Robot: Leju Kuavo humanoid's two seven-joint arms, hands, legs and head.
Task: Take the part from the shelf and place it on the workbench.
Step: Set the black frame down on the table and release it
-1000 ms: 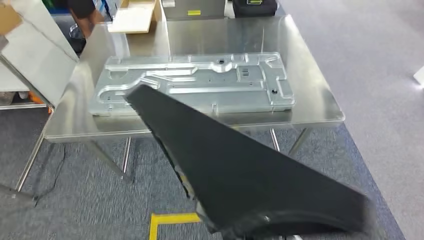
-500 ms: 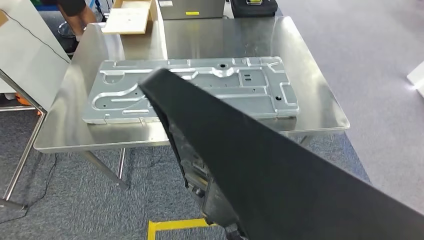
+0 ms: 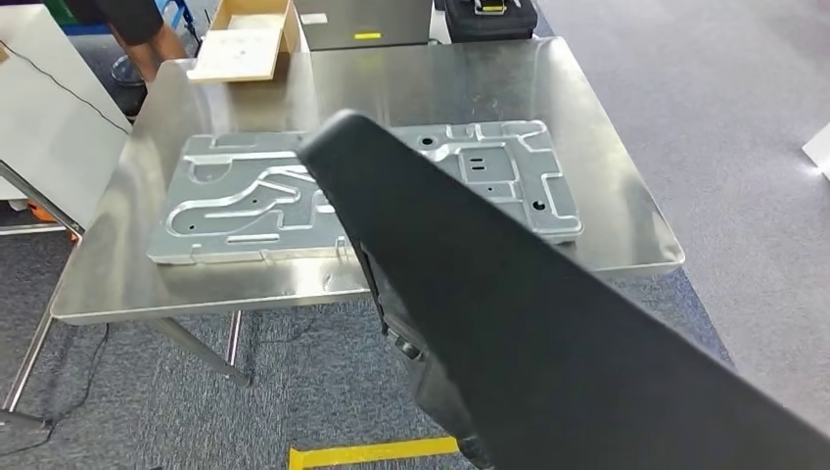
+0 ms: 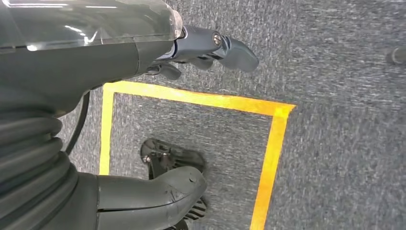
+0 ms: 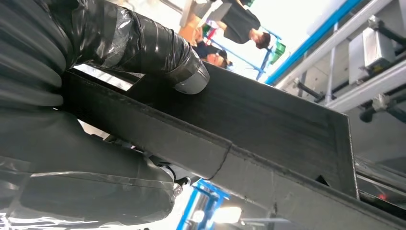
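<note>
— Right wrist view first: our right hand (image 5: 110, 81) has its thumb (image 5: 158, 50) pressed on one face of the black part (image 5: 268, 129) and its other fingers under the opposite face, so it is clamped on the panel's edge.

— And our left hand (image 4: 158, 52)?

— We see it hanging over grey carpet (image 4: 335, 96) marked with yellow tape (image 4: 268, 158), fingers (image 4: 230, 48) loosely apart, holding nothing.

— Where does the part sit from the head view?

— We see the black part (image 3: 509, 323) held up, slanting from lower right toward the steel workbench (image 3: 607, 176). Its far tip overlaps the silver metal plate (image 3: 235, 201) lying flat on that bench; we cannot tell whether they touch. A cardboard box (image 3: 245, 39) sits at the bench's far corner.
</note>
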